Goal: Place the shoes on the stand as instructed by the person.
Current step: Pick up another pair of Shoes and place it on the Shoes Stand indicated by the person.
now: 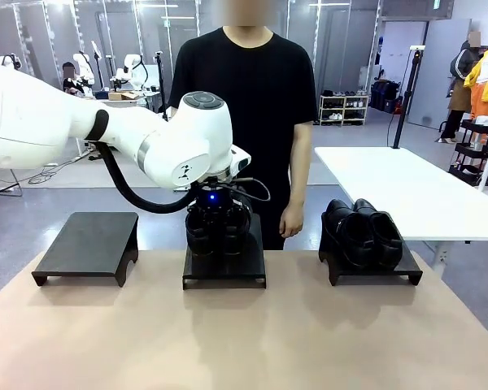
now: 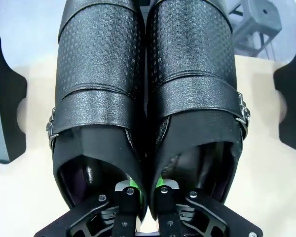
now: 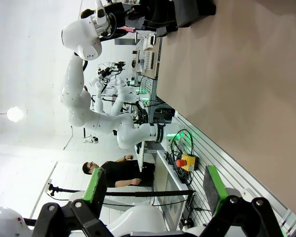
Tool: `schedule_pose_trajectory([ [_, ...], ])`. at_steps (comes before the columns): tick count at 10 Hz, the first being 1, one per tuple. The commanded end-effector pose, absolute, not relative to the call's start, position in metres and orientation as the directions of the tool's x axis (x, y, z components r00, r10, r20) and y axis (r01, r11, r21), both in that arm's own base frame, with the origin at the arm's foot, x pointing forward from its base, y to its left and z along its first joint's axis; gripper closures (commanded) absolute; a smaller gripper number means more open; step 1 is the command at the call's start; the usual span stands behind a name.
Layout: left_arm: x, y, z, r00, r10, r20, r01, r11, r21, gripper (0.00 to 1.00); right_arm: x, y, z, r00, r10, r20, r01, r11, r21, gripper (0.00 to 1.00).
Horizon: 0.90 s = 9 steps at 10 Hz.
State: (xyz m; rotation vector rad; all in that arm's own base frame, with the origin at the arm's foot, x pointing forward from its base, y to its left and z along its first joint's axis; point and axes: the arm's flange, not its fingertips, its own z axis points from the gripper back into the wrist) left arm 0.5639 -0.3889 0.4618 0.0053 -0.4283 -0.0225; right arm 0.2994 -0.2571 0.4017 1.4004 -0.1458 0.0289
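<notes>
One pair of shiny black shoes [image 1: 218, 230] is at the middle stand [image 1: 224, 275]; I cannot tell whether the soles touch it. My left gripper [image 1: 217, 205] comes down from above and is shut on the pair. In the left wrist view its fingers [image 2: 129, 190] pinch the two inner walls of the shoes [image 2: 145, 94] together at the heel openings. A second pair of shoes [image 1: 363, 236] rests on the right stand [image 1: 374, 275]. The person [image 1: 252, 89] stands behind the table, one hand [image 1: 291, 221] hanging by the middle stand. My right gripper [image 3: 153, 192] is open and holds nothing.
The left stand [image 1: 89, 244] is bare. In the left wrist view the neighbouring stands show at the left edge [image 2: 5, 98] and right edge [image 2: 292, 108]. The tan table [image 1: 244, 341] has free room in front. A white table [image 1: 407, 187] stands at the back right.
</notes>
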Motion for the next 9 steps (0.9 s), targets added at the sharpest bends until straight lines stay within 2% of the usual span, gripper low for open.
schedule_pose_trajectory([
  [1,0.582,-0.393,0.461,0.909,-0.020,0.417,0.008,0.999,0.031,0.92,0.297,-0.257,0.403,0.992,-0.057,0.116,-0.104,0.183,0.978,0.00],
  [5,0.596,-0.392,0.431,0.930,-0.016,0.367,0.012,1.000,0.015,0.92,0.297,-0.257,0.403,0.992,-0.057,0.116,-0.104,0.183,0.978,0.00],
  [9,0.601,-0.393,0.421,0.931,-0.007,0.365,0.001,1.000,0.017,0.92,0.297,-0.257,0.403,0.992,-0.057,0.116,-0.104,0.183,0.978,0.00],
])
